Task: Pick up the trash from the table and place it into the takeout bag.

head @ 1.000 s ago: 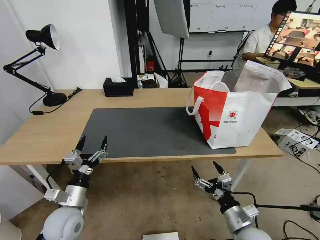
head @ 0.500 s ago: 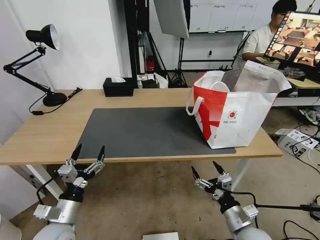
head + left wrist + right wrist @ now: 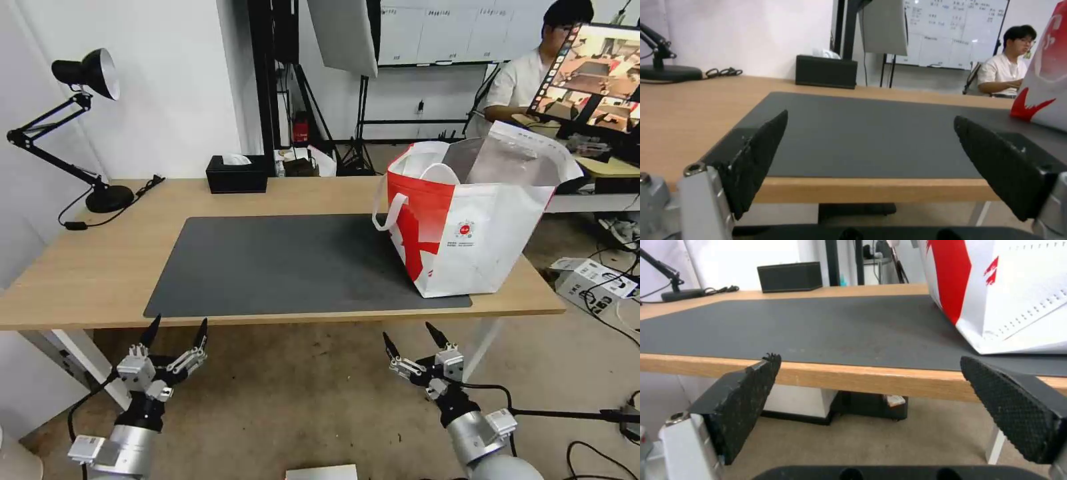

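Note:
The takeout bag (image 3: 473, 220), white and red with a foil lining, stands open on the right end of the table (image 3: 100, 267); part of it also shows in the left wrist view (image 3: 1047, 76) and the right wrist view (image 3: 1009, 290). The trash is out of view; the dark grey mat (image 3: 300, 263) is bare. My left gripper (image 3: 177, 330) hangs open below the table's front edge at the left. My right gripper (image 3: 410, 337) is open below the front edge, in front of the bag. Nothing is between either pair of fingers.
A black tissue box (image 3: 237, 173) sits at the table's back edge, a black desk lamp (image 3: 80, 127) at the back left. White boxes and cables (image 3: 593, 280) lie on the floor at the right. A person sits at a desk behind the bag.
My left gripper has dropped from the table's front edge to below it, pulling back toward me, still open. The right arm has not moved.

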Tool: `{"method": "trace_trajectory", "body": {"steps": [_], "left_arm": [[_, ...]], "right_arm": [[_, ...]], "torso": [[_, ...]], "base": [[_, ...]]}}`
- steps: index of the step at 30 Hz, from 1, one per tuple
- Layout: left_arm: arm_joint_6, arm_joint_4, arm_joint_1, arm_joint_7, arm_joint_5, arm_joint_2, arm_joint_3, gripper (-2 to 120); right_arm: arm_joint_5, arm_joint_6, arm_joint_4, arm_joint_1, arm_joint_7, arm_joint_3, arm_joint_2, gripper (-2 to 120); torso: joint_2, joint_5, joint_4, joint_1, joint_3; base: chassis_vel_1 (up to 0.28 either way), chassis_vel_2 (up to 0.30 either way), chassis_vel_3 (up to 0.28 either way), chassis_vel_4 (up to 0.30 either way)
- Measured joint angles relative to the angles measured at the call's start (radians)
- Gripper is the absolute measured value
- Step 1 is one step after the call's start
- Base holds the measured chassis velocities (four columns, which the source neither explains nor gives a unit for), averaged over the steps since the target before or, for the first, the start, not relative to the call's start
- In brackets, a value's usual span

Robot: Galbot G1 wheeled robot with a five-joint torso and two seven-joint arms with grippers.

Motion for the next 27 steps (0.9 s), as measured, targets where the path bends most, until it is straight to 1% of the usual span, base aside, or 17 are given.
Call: {"method": "trace_trajectory", "body": {"steps": [4,13,27], "left_arm": [[0.000,0.020,-0.012,-0.017,0.007,0.004,0.015,100],[-0.013,0.059,-0.033,-0.021,0.010,0.003,0.039,100],[-0.015,0.063,-0.036,-0.021,0.007,0.003,0.040,100]], "right_arm": [[0.000,0.000,0.000,0.000,0.000,0.000,0.000,100],[0.000,0.000,0.000,0.000,0.000,0.000,0.000,100],[0.000,0.000,0.000,0.000,0.000,0.000,0.000,100]], "torso": [[0.000,0.0000,0.0000,0.000,0.000],[0.000,-0.0001,0.0000,0.000,0.000],[0.000,0.0000,0.0000,0.000,0.000]], "base": [[0.000,0.000,0.000,0.000],[0.000,0.000,0.000,0.000],[0.000,0.000,0.000,0.000]]}}
